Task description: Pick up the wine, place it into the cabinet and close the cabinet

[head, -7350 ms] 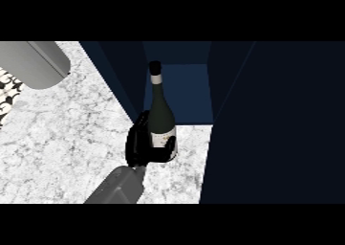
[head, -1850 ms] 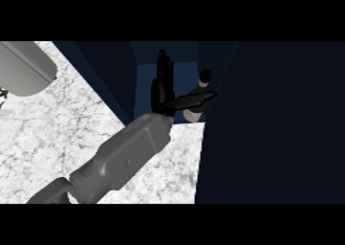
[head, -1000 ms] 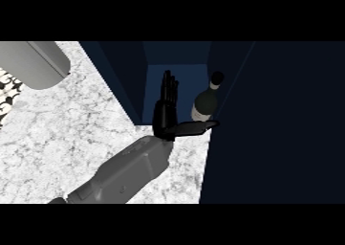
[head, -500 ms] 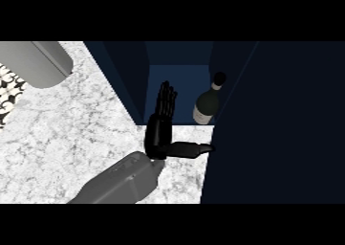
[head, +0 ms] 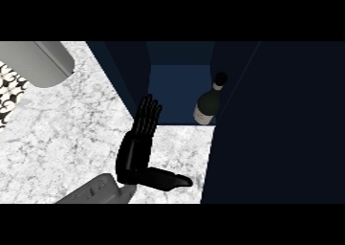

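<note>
- Head view, and the dark green glass wine bottle point(head: 208, 107) with its pale label is standing upright inside the dark blue open-fronted cabinet point(head: 173, 91).
- It's tucked over on the right of the opening, base near the front edge of the cabinet floor and neck pointing up.
- The tall dark cabinet door point(head: 287, 124) fills the right of the view, open, right beside the bottle; whether the two touch, I cannot tell.
- The black left hand point(head: 136, 148) is out over the white marbled bench point(head: 69, 129), in front of the opening and left of the bottle.
- Fingers are straight and close together, pointing towards the cabinet, with the tips up by the front edge of its left wall.
- The thumb sticks out sideways to the right, low down by the wrist.
- Nothing in that hand: it's flat open and clear of the bottle.
- Its grey forearm point(head: 97, 192) comes in from the lower edge.
- Top left, a big pale grey cylinder point(head: 34, 62) lies across the bench corner.
- Beside it, a black-and-white patterned surface point(head: 2, 103) shows at the left edge.
</note>
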Robot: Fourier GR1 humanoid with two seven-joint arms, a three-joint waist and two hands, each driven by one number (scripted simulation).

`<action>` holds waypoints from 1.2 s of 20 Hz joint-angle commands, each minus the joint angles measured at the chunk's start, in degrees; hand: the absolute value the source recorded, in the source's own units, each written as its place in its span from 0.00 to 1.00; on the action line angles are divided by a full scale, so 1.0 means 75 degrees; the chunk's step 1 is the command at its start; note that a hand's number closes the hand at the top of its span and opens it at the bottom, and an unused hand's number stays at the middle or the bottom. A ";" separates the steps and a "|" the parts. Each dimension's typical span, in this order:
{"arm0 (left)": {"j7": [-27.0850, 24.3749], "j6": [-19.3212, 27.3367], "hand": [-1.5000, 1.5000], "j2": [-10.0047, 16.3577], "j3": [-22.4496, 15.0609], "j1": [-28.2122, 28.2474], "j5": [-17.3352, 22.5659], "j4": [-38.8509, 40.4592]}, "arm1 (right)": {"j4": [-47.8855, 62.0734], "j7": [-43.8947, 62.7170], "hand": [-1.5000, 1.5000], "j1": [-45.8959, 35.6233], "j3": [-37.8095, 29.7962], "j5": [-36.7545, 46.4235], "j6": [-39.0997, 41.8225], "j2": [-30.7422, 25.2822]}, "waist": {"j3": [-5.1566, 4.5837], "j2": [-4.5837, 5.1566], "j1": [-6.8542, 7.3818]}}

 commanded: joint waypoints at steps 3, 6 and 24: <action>0.0312 -0.0509 0.00 0.1297 -0.0096 0.0847 -0.0397 -0.1814 | -0.0342 -0.0268 1.00 0.0584 -0.0108 -0.0665 0.1031 -0.0614 | 0.0003 0.0000 -0.0030; 0.0230 -0.1004 1.00 0.2294 0.0073 0.1630 -0.0334 -0.2450 | -0.0615 0.0096 1.00 0.0416 0.0208 -0.0896 0.1236 -0.0754 | -0.0003 -0.0007 0.0035; -0.0230 -0.3116 0.00 0.5135 0.2469 0.4411 0.0589 -0.4063 | -0.0778 0.1303 1.00 0.0054 0.4891 0.0527 0.0314 0.0483 | -0.0018 -0.0037 0.0048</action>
